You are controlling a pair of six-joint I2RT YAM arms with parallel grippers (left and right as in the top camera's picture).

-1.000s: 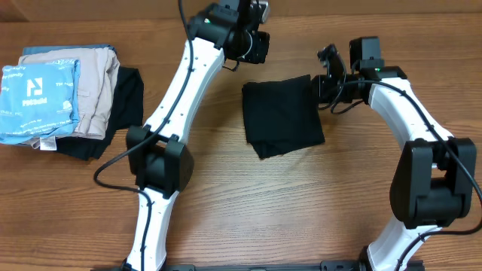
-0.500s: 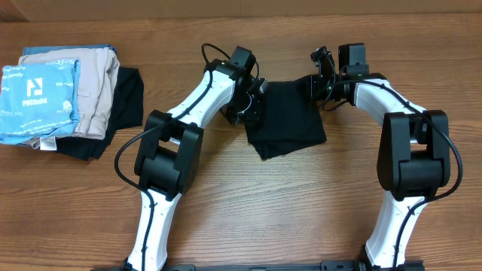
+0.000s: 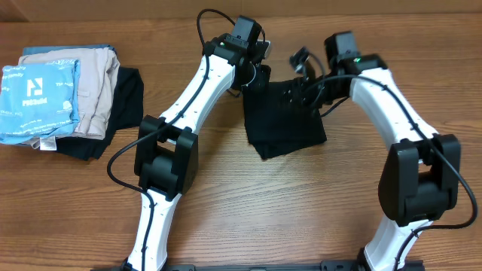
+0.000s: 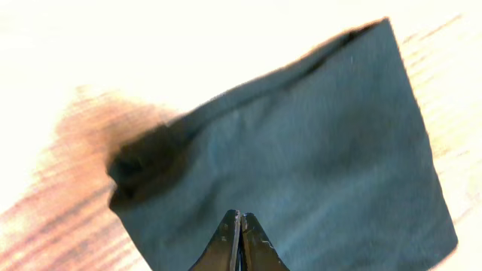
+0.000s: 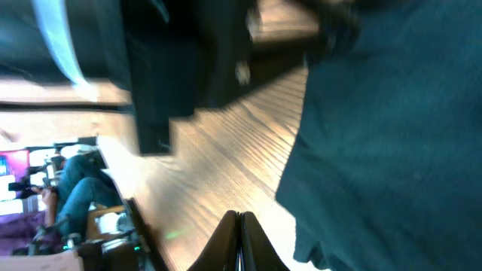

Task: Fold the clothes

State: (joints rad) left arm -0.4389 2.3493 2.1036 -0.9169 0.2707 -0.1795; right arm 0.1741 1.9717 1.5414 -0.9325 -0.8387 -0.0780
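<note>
The black T-shirt (image 3: 286,124) lies folded into a rough square on the wooden table. My left gripper (image 3: 252,81) is at its far left corner. In the left wrist view its jaws (image 4: 241,217) are shut with nothing between them, just above the dark fabric (image 4: 301,165). My right gripper (image 3: 297,94) is over the shirt's far edge. In the right wrist view its jaws (image 5: 239,217) are shut and empty over bare wood, with the shirt's edge (image 5: 392,150) just beside them.
A stack of folded clothes sits at the far left: a light blue garment with a white logo (image 3: 38,98), a beige garment (image 3: 96,86) and a black garment (image 3: 129,98) underneath. The left arm's body (image 5: 173,68) shows close in the right wrist view.
Both grippers have come in from beyond the shirt's far corners. The left one dipped to the shirt's left edge, then rose to its far left corner. The right one slid left over the far edge.
</note>
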